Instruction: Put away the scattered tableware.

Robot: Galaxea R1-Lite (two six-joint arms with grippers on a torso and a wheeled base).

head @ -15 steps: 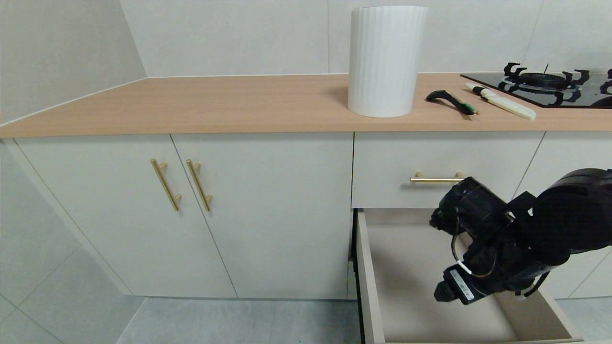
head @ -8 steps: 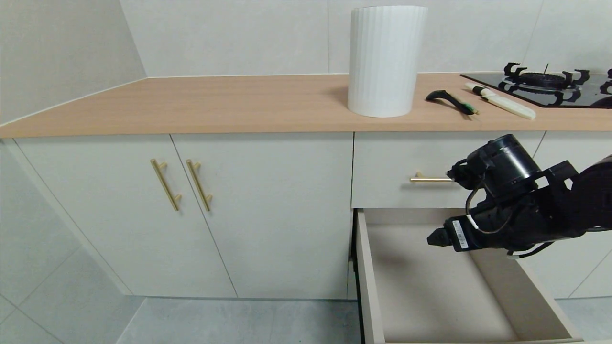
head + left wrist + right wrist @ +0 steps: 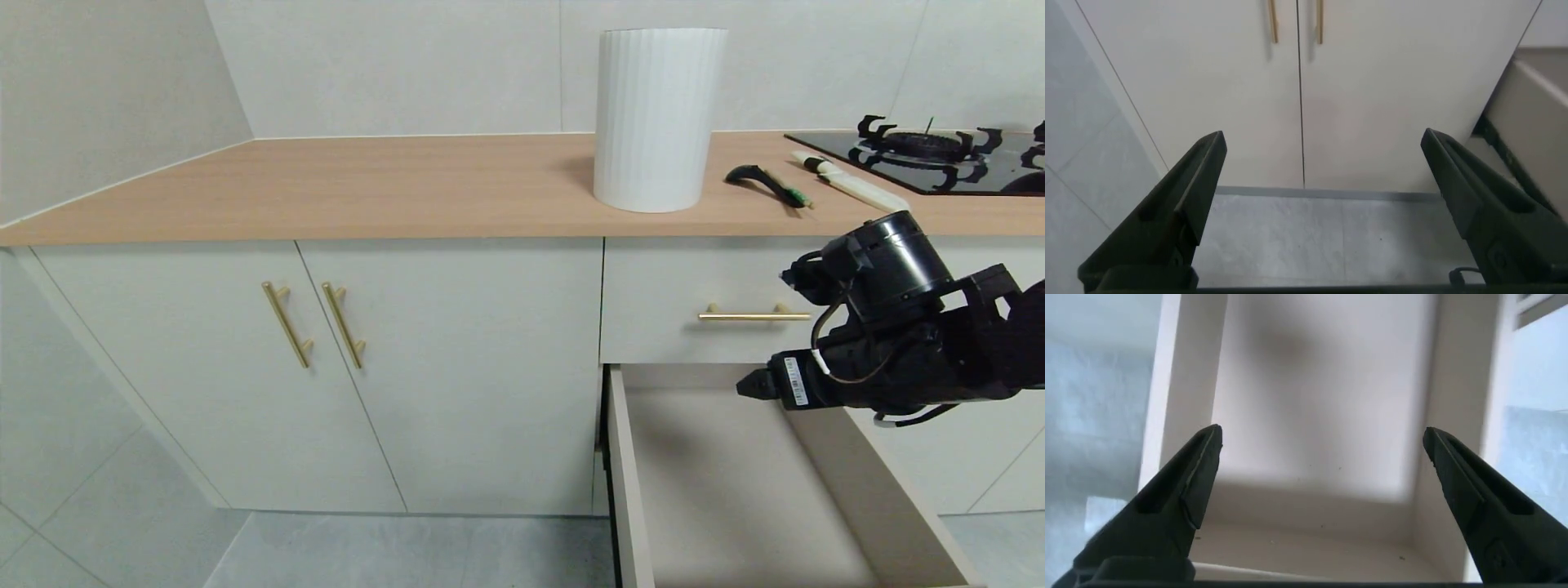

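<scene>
Drawer (image 3: 624,474) pulled out, roomy inside. The right gripper (image 3: 1320,431) hangs above it, jaws spread. The left gripper (image 3: 1323,135) is spread too, seemingly low near the floor (image 3: 1290,237).

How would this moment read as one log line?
right pincer: open, above open drawer | left pincer: open, facing doors | peeler, knife: on counter

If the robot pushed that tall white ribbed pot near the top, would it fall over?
It could probably tip: the pot is taller than it is wide and stands upright. On the smooth counter, a low push would more likely slide it. Its ribbed side may help grip.
</scene>
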